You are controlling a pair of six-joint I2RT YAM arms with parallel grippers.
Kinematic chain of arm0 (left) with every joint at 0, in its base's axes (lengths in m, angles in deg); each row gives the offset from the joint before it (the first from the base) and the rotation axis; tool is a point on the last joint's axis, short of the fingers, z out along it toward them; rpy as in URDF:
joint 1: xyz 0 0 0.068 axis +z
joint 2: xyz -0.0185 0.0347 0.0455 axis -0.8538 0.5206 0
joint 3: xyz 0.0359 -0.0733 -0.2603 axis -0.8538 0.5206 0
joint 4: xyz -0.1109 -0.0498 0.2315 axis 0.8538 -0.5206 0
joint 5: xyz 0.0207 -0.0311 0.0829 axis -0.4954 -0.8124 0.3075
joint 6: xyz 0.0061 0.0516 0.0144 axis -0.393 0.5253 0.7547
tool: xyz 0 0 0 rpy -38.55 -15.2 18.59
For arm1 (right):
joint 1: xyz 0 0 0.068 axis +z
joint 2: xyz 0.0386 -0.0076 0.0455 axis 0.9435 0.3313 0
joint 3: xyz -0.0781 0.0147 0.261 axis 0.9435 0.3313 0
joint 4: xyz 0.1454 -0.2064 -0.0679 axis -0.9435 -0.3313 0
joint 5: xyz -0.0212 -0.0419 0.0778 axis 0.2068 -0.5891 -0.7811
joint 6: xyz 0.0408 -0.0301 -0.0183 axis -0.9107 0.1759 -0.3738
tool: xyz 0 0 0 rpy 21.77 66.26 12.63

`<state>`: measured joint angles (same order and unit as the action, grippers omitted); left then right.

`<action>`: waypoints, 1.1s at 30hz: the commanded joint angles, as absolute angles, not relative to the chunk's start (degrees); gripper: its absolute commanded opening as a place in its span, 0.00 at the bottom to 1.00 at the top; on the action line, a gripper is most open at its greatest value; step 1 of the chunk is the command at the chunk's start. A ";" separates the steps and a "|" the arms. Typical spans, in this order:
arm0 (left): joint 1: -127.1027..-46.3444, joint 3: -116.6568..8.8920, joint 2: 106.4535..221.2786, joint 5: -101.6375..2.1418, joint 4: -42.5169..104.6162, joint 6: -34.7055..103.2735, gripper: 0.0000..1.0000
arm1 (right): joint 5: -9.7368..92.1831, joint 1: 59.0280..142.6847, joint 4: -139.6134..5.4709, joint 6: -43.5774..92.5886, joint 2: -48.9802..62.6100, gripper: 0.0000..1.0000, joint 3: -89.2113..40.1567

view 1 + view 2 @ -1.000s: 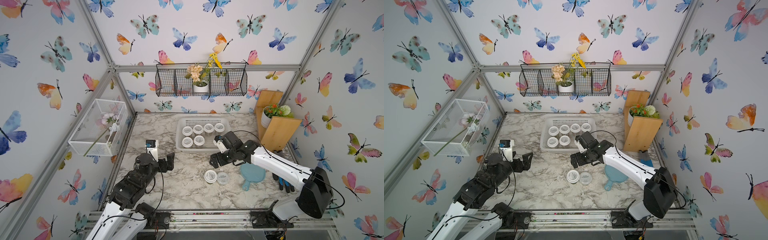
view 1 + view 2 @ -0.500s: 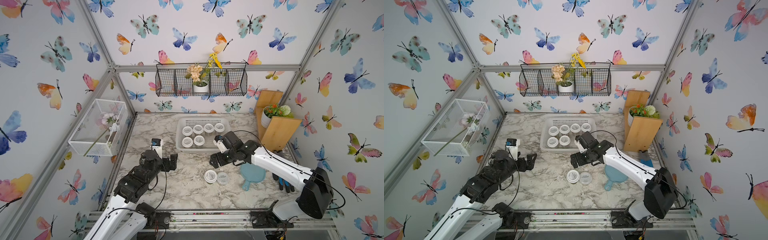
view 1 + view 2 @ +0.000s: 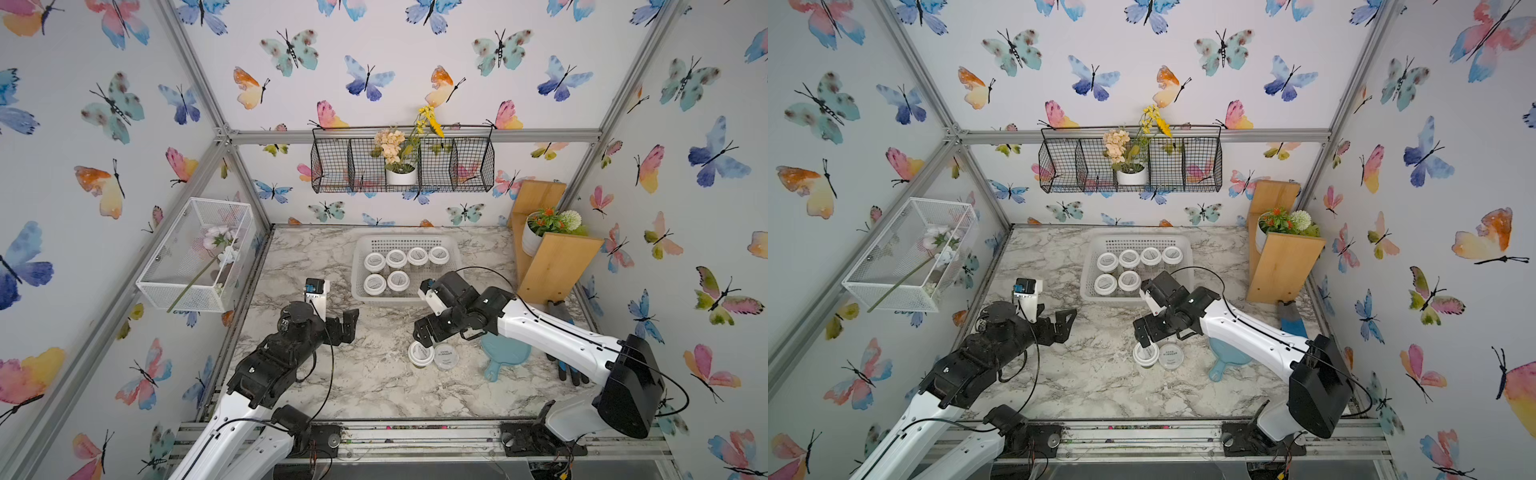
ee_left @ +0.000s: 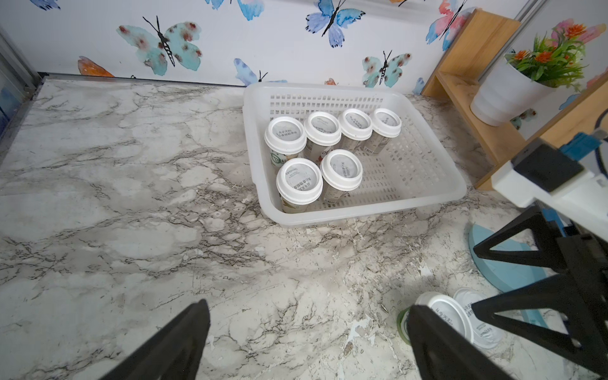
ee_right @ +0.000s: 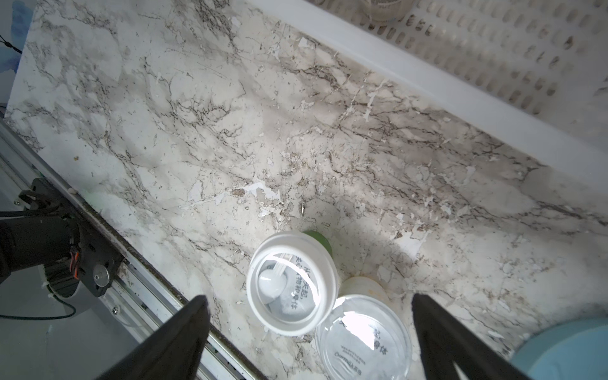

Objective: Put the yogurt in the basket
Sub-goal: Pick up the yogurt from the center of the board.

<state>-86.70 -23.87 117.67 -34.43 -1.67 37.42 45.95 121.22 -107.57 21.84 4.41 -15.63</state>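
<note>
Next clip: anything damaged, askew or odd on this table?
Yes. The marble tabletop is chipped and flaking in front of the basket. One loose yogurt jar has a flat clear lid, unlike its white-capped neighbour.

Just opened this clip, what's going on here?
Two arms are loading yogurt into a white basket. Six yogurt jars sit in it; the last two jars stand side by side on the marble table. The right pincer hangs open over those two, gripping neither. The left pincer is open and empty.

Six yogurt jars (image 3: 398,281) in basket (image 3: 405,241), two outside
</note>
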 commanded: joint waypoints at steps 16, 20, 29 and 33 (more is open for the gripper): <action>-86.38 -23.60 117.22 -34.88 -0.65 37.82 0.99 | 54.19 127.61 -114.47 21.79 11.53 1.00 -19.58; -86.33 -23.58 117.29 -34.35 -0.73 37.71 0.99 | 54.28 127.87 -114.60 21.93 12.23 0.99 -20.02; -86.40 -23.51 117.28 -34.88 -0.62 37.79 0.99 | 53.84 128.57 -114.78 22.03 13.90 0.95 -20.72; -86.39 -23.48 117.25 -34.73 -0.65 37.79 0.99 | 53.93 128.79 -114.95 22.11 14.92 0.92 -20.81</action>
